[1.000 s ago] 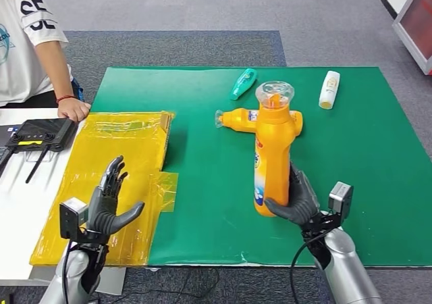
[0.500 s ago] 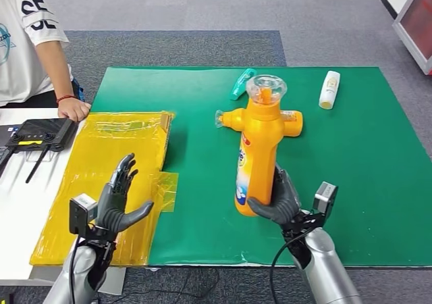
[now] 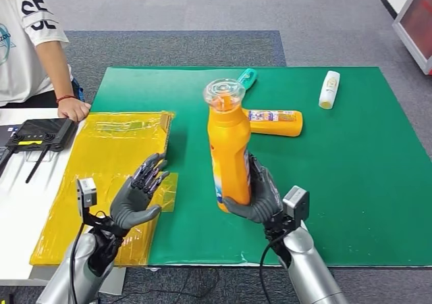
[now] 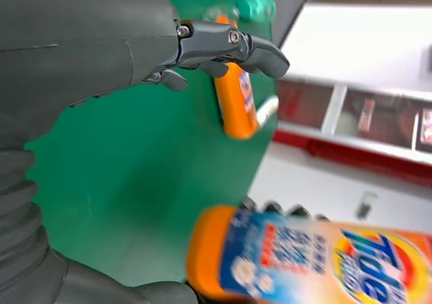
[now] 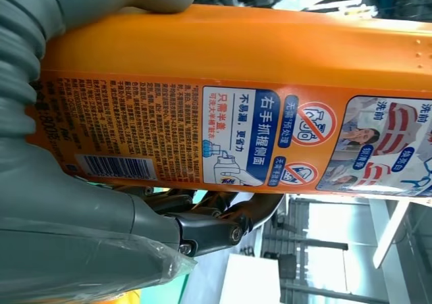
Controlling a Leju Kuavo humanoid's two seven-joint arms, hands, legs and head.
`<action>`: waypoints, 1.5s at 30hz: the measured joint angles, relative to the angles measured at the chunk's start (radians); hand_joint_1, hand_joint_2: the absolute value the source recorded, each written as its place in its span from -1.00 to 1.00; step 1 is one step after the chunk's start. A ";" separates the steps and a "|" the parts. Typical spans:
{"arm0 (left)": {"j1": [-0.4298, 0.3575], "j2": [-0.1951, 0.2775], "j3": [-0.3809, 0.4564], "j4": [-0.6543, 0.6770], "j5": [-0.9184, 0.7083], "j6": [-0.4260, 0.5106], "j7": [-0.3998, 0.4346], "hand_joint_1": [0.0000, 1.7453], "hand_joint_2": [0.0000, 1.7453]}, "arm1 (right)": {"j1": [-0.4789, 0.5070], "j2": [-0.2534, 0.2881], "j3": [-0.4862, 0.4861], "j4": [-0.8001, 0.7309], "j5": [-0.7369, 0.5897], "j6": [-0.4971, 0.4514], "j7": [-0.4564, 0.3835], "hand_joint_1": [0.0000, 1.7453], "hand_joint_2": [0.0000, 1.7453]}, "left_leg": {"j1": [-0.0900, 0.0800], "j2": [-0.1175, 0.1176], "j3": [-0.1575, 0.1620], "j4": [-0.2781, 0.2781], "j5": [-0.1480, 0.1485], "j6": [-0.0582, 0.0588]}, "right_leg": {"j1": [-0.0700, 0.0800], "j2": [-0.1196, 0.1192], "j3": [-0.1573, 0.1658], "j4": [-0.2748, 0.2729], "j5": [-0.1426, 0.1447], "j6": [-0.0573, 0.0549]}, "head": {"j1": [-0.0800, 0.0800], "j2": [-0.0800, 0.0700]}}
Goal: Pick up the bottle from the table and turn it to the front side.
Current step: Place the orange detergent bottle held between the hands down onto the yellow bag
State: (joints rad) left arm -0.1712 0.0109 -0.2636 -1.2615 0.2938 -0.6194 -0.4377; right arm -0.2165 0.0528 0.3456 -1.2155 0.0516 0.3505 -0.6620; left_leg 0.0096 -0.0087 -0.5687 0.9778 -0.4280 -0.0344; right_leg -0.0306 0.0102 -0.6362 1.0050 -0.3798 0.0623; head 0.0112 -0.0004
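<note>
Right hand (image 3: 260, 197): orange bottle (image 3: 229, 148) gripped low, held upright above green mat (image 3: 356, 182).
Left hand (image 3: 136, 199): fingers spread, nothing held, over yellow bag (image 3: 112, 148) beside mat.
Behind bottle: second orange bottle (image 3: 273, 122) lying flat, teal tube (image 3: 247, 78), white bottle (image 3: 329, 89).

Open green mat (image 3: 356, 182) right of the held bottle (image 3: 229, 148).
Behind it, lying bottle (image 3: 273, 121), teal tube (image 3: 247, 78) and white bottle (image 3: 329, 88); yellow bag (image 3: 112, 162) on the left, a person's hand (image 3: 73, 108) at its far corner.
</note>
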 joint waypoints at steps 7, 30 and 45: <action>-0.055 0.030 -0.046 -0.003 0.075 -0.023 0.065 -1.00 1.00 | -0.008 0.007 0.043 0.025 0.041 -0.058 -0.009 1.00 1.00 | 0.000 0.000 0.000 0.000 0.000 0.000 | 0.000 0.000 0.000 0.000 0.000 0.000 | 0.000 0.000; -0.132 0.063 -0.135 -0.010 0.089 0.047 0.088 -1.00 1.00 | -0.013 0.017 0.133 0.119 0.099 -0.143 -0.010 1.00 1.00 | 0.000 0.000 0.000 0.000 0.000 0.000 | 0.000 0.000 0.000 0.000 0.000 0.000 | 0.000 0.000; -0.218 0.046 -0.187 -0.006 0.204 0.007 0.170 -1.00 1.00 | -0.055 0.033 0.179 0.181 0.125 -0.184 -0.011 1.00 1.00 | 0.000 0.000 0.000 0.000 0.000 0.000 | 0.000 0.000 -0.001 0.000 0.000 0.000 | 0.000 0.000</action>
State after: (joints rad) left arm -0.3894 0.0567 -0.4510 -1.2673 0.4979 -0.6121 -0.2675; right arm -0.2712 0.0854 0.5246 -1.0344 0.1769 0.1665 -0.6733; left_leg 0.0096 -0.0086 -0.5690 0.9778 -0.4276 -0.0348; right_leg -0.0307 0.0103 -0.6368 1.0050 -0.3796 0.0622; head 0.0113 -0.0004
